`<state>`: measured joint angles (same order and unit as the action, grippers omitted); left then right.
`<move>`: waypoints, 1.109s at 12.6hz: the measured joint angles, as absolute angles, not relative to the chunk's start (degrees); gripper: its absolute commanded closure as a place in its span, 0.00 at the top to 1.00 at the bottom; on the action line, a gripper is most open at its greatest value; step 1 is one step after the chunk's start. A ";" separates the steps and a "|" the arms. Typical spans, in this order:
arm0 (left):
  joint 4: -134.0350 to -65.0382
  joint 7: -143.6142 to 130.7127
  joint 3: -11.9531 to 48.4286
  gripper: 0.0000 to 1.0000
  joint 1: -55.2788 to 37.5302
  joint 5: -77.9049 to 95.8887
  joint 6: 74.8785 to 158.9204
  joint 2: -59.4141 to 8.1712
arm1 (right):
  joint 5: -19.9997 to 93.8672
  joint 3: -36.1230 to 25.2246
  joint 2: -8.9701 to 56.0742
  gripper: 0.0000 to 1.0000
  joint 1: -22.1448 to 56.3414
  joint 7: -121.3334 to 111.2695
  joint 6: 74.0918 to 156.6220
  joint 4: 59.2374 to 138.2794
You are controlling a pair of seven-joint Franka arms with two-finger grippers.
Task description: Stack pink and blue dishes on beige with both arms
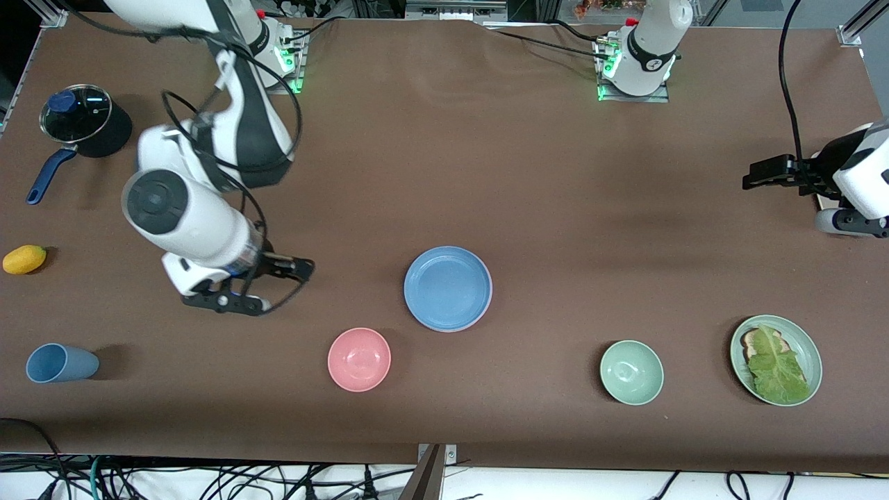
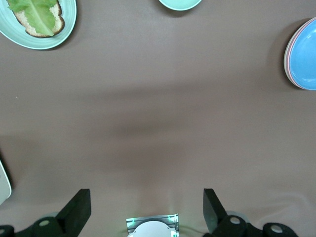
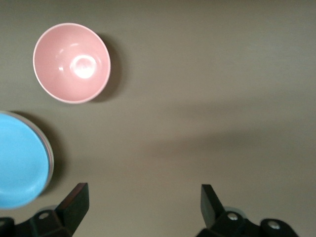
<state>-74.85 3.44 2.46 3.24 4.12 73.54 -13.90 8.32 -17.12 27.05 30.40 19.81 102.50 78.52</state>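
The blue dish (image 1: 448, 288) lies mid-table (image 1: 528, 173) as the top of a stack. In the left wrist view a thin rim of the pink dish (image 2: 287, 59) peeps out under it. The right wrist view shows a pale rim lower still. That is probably the beige plate, though it cannot be told for sure. By this the stacking looks done, or nearly.

The right gripper (image 1: 305, 269) hangs over bare table, toward the right arm's end from the stack. Its jaws stand wide apart and hold nothing. The left gripper (image 1: 753, 177) is well apart from the stack, up toward the left arm's end, also spread wide and empty.

The step in hand seems to be clearing away. To do it well, each arm should lift first and then draw back toward its own base. The right arm should turn away from the stack, not across it, since a brush on the low rims could slide the blue dish off centre.

The open room is the wide bare cloth between the stack and the bases. Nearer the front camera than the stack sit a pink bowl (image 1: 359, 359) and a green bowl (image 1: 631, 371), with the table edge just past them. That side is the one to avoid.
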 measured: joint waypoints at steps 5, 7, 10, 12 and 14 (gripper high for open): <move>-74.72 0.18 3.36 1.00 3.23 4.12 71.16 -13.81 | 7.90 -19.19 16.35 1.00 27.96 12.23 92.54 82.61; -74.68 -1.77 3.50 1.00 3.25 4.12 71.08 -13.58 | 4.53 -12.55 12.51 1.00 20.58 10.40 91.03 84.80; -75.04 -3.16 3.83 1.00 3.37 4.12 70.65 -11.79 | 1.48 -3.26 7.38 1.00 10.59 8.40 88.18 87.06; -77.47 -3.21 3.89 1.00 3.77 4.12 71.51 -9.78 | 1.24 -1.52 4.69 1.00 7.98 6.40 87.57 88.82; -81.38 -3.21 4.18 1.00 3.77 4.12 73.72 -6.86 | 1.24 -1.22 3.55 1.00 7.67 5.99 86.48 89.27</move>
